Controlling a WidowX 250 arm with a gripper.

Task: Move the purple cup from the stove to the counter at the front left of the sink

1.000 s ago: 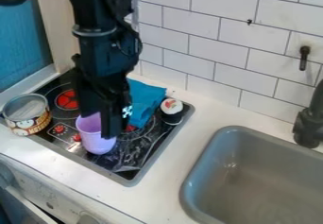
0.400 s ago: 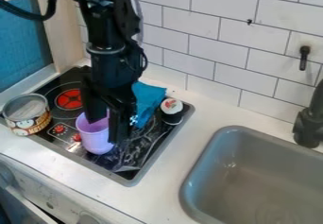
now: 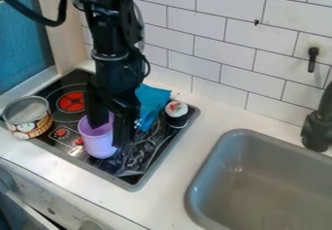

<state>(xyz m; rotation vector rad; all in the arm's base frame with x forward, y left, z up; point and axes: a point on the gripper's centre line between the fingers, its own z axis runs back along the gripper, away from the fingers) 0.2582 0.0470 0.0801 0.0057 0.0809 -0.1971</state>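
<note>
Purple cup (image 3: 97, 143), spread hand (image 3: 110, 136) at rim, can (image 3: 24, 110) with lettered label (image 3: 34, 127)

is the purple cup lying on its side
No, the purple cup stands upright on the black stovetop, its open end up.

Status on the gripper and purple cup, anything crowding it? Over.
Gripper at the cup, jaws apart, one at its mouth, one outside; contact unclear. Purple cup upright on stovetop. Blue cloth close behind, likely the nearest snag.
</note>
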